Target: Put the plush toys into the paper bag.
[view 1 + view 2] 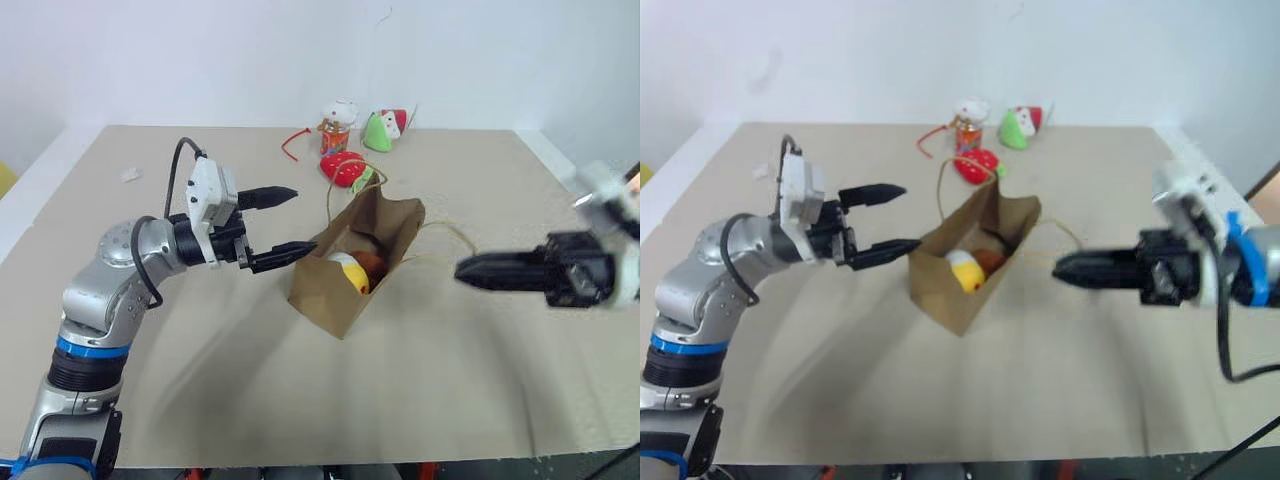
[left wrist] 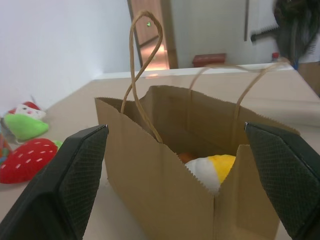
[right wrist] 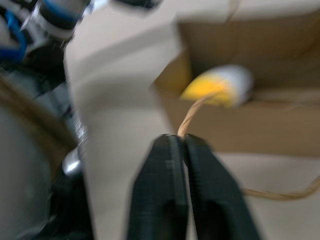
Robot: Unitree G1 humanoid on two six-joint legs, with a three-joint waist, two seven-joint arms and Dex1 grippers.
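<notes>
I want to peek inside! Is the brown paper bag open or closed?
Open. The brown paper bag has its top spread wide, and a yellow-and-white plush toy shows inside.

A red strawberry plush (image 1: 344, 168), a green-and-red plush (image 1: 384, 129) and a small white-topped figure (image 1: 337, 123) sit on the beige table (image 1: 480, 350).

Head eyes look down across the table (image 1: 200, 400), bag (image 1: 350, 290) centre frame. Left wrist camera sits close, facing the bag's open mouth; right wrist camera looks in from the opposite side.
</notes>
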